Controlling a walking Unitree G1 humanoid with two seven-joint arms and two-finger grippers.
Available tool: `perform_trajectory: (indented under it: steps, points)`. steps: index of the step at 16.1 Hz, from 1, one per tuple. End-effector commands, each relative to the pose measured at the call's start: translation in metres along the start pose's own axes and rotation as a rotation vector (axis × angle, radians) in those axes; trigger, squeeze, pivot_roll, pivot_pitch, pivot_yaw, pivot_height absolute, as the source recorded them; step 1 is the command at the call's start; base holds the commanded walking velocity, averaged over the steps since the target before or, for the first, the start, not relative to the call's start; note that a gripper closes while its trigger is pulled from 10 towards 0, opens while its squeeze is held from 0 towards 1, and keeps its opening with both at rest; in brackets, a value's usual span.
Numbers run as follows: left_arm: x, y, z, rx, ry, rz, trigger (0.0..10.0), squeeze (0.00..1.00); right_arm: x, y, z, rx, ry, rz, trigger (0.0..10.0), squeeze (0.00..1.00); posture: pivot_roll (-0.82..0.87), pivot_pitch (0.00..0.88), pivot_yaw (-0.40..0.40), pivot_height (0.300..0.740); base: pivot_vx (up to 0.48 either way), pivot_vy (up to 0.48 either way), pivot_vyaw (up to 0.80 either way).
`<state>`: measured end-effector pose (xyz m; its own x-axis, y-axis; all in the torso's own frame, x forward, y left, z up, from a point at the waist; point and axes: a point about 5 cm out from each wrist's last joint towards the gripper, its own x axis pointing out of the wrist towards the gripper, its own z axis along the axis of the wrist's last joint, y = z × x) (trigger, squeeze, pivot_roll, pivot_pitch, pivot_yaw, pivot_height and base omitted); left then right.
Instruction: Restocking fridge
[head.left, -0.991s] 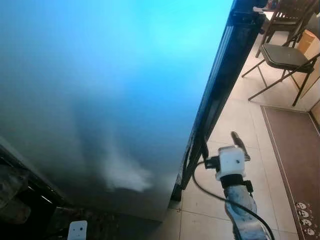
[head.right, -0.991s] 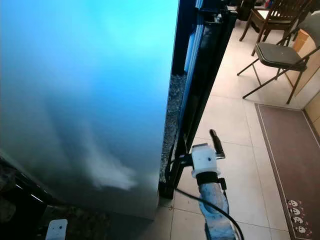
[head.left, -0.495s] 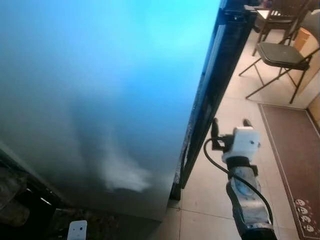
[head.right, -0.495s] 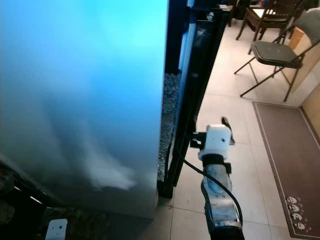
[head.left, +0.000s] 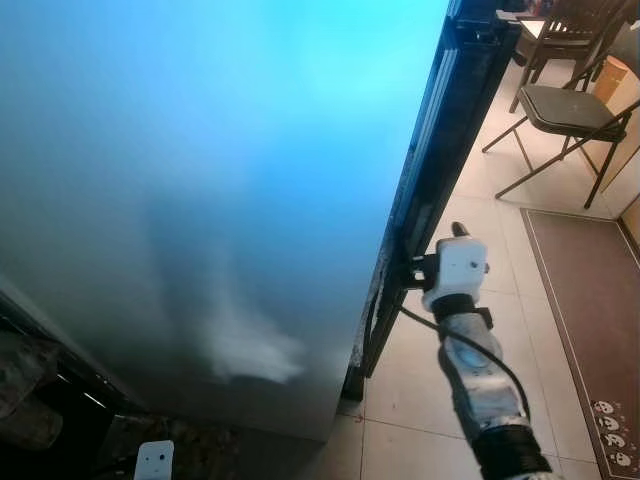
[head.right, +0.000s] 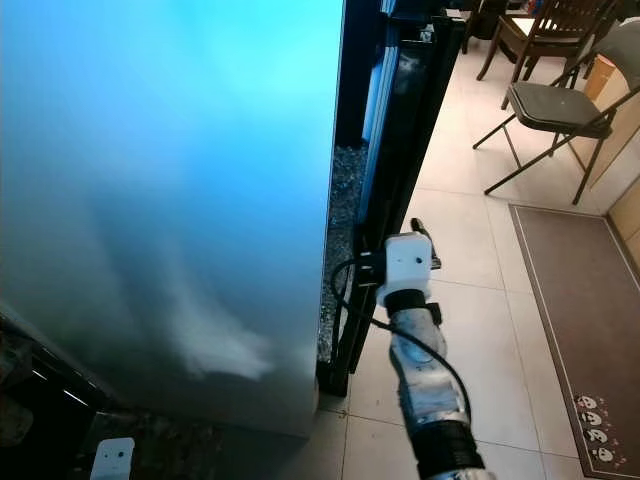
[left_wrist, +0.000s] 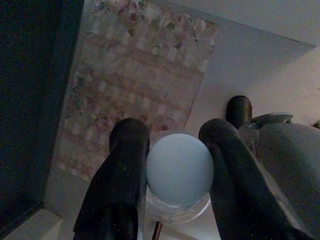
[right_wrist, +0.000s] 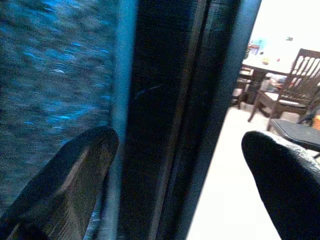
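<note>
The fridge's wide steel face (head.left: 200, 150) glows blue from reflected light. Its black door edge (head.left: 440, 140) runs down the right side. My right gripper (head.left: 432, 250) is open at that edge, low down. In the right wrist view the black edge (right_wrist: 170, 115) stands between the two spread fingers (right_wrist: 70, 180). My left gripper (left_wrist: 174, 137) is shut on a clear container with a pale round lid (left_wrist: 179, 167), seen over a patterned mat (left_wrist: 125, 90).
A black folding chair (head.left: 570, 110) and a wooden chair (head.left: 575, 30) stand on the tiled floor at the far right, beside a cardboard box (head.left: 615, 85). A brown mat (head.left: 585, 290) lies to the right. The small white mount on my left gripper shows over dark stone at the lower left.
My right gripper rose, then swung left, and now sits against the black door edge. The view itself shifted slightly.
</note>
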<state>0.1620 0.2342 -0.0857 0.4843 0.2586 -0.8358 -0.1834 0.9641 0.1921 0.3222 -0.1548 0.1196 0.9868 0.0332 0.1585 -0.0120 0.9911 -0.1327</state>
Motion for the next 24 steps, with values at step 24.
perform_trajectory:
  steps: [24]
  points:
    - [0.0,0.0,-0.006,-0.015,0.03,0.001,10.0,0.0,0.009,-0.013,0.006,-0.001,-0.066,0.024,10.0,0.0,0.01,0.048,0.004,0.74,0.0,0.0,0.0]
